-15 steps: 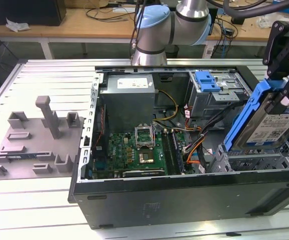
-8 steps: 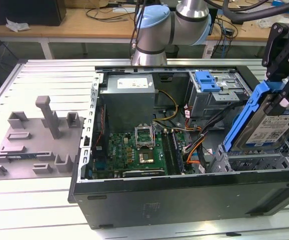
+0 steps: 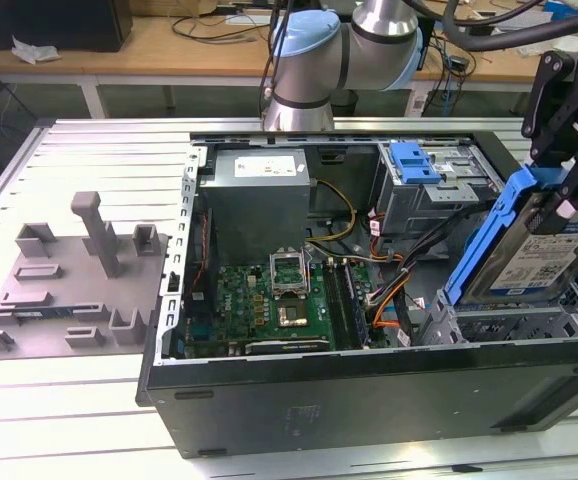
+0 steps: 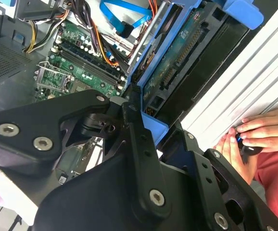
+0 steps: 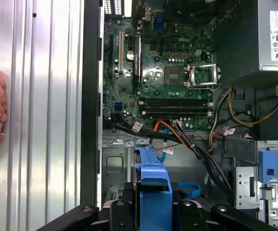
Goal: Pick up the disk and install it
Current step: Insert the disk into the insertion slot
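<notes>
Fingers (image 4: 141,144) clamped on blue-framed disk (image 3: 541,258), tilted above computer case (image 3: 369,400)

We log the disk (image 3: 547,262) as silver metal with a white-and-blue paper label, edged in smooth blue plastic. The gripper (image 4: 146,120) has matt black links with bright metal screw heads. The table (image 3: 89,160) is ribbed bare metal with a dull sheen. On its left, the fixture (image 3: 69,290) is matt grey plastic, and the computer case (image 3: 369,400) is dark matt sheet metal around a glossy green circuit board (image 3: 269,300).
</notes>
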Available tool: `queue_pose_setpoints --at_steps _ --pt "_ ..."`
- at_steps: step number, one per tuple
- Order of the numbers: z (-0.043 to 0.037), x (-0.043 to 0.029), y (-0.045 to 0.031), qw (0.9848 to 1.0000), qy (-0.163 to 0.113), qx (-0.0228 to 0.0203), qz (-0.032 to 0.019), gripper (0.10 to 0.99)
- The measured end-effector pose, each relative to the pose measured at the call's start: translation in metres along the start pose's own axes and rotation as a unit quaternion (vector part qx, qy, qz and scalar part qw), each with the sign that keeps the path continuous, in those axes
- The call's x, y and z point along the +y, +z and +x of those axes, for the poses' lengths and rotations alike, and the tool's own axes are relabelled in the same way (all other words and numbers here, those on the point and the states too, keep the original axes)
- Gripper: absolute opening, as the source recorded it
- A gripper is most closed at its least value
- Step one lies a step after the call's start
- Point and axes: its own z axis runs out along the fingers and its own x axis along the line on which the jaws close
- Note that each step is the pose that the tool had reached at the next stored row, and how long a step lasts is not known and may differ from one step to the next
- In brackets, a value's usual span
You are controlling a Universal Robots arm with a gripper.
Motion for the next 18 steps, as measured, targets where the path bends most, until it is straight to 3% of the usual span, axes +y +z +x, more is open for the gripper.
queue_pose_setpoints --at_steps 18 --pt "0.0006 -0.0008 0.0132 1.0 0.0 0.0 0.0 0.369"
